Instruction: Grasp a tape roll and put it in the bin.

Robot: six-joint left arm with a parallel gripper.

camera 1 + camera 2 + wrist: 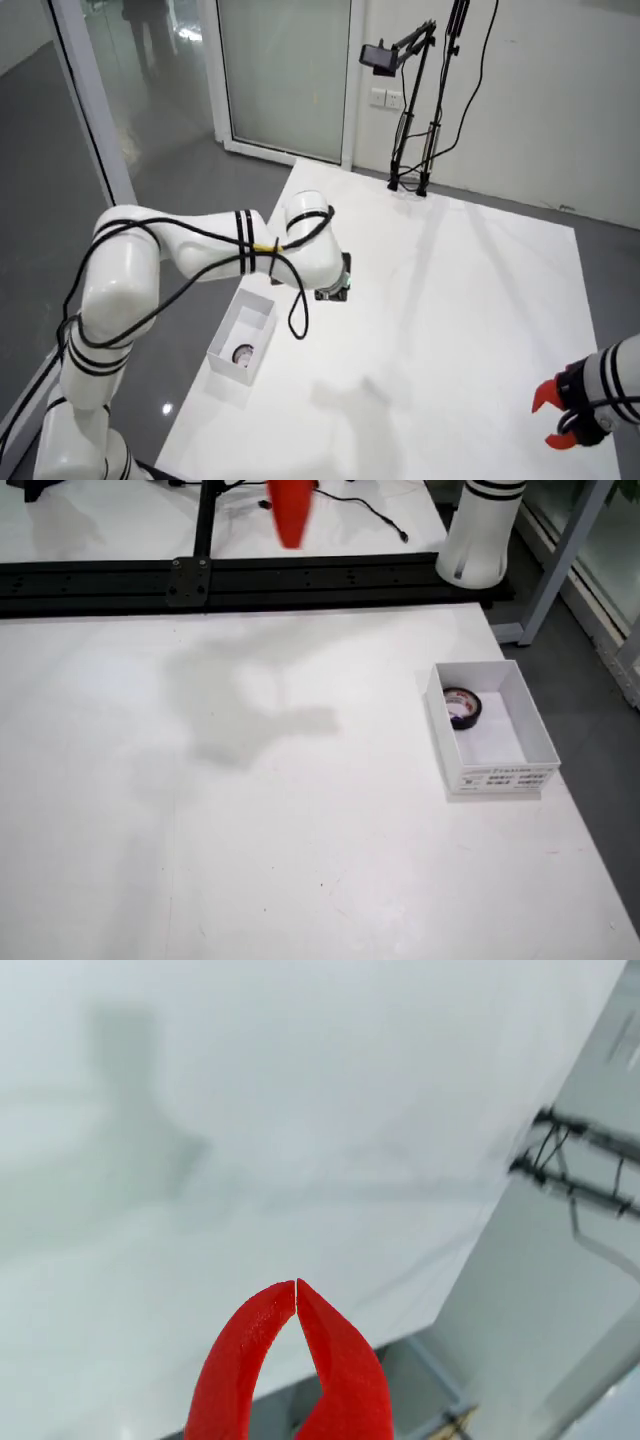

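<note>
In the view that rides on the gripper, my gripper (297, 1283) has red fingers whose tips touch. It is shut with nothing between them and hangs well above the white table (250, 1160). The view from the front shows the gripper (290, 538) as a red point at the top edge, far from the bin. A black tape roll (462, 706) lies inside the white open bin (500, 777) at the table's right side. In the view from above, the tape roll (242, 353) sits in the bin (225, 365) below my arm's wrist (312, 255), and my fingers are hidden.
A second arm's red gripper (556, 415) stays at the lower right in the view from above. A black camera stand (410, 180) is at the table's far edge. A black rail (250, 580) and my arm's white base (480, 540) border the table in the front view.
</note>
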